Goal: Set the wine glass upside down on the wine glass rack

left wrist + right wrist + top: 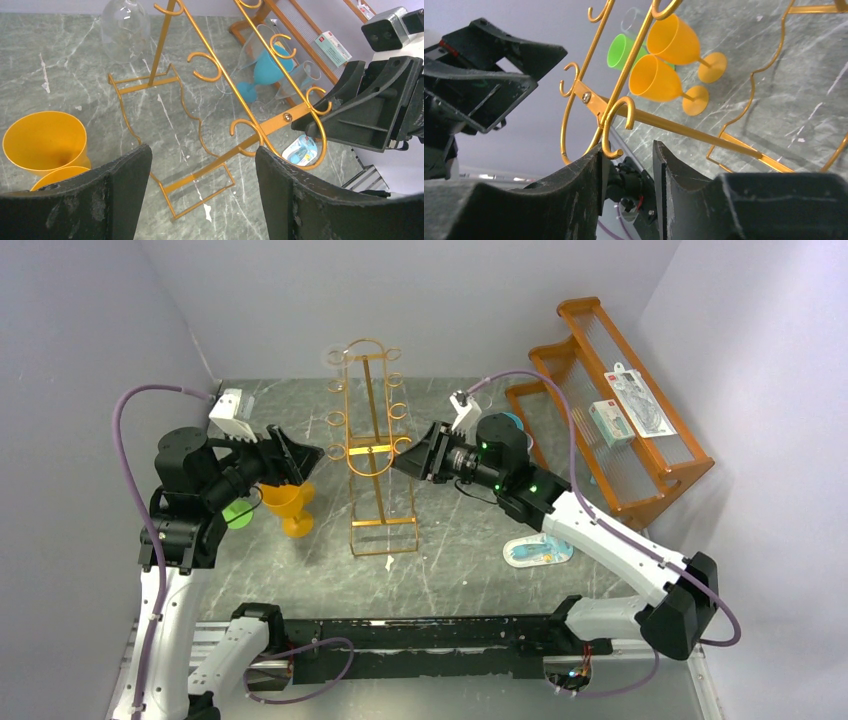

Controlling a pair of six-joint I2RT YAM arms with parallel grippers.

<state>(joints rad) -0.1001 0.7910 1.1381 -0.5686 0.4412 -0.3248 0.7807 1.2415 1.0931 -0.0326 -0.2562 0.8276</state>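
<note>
The wine glass rack (372, 445) stands upright on the counter (460, 575), with a clear wine glass (125, 27) beyond it, the right gripper (410, 455) with jaws narrowly apart astride a side hook, and the left gripper (308, 462) with jaws wide apart and empty above two orange goblets (290, 505).

Rack (375, 455) is stood mid-tabletop (460, 575). Goblets (290, 508) are set just left of it and a glass (125, 22) behind it. Shelf (610, 410) is placed right-rear, packet (537, 552) right-front.
</note>
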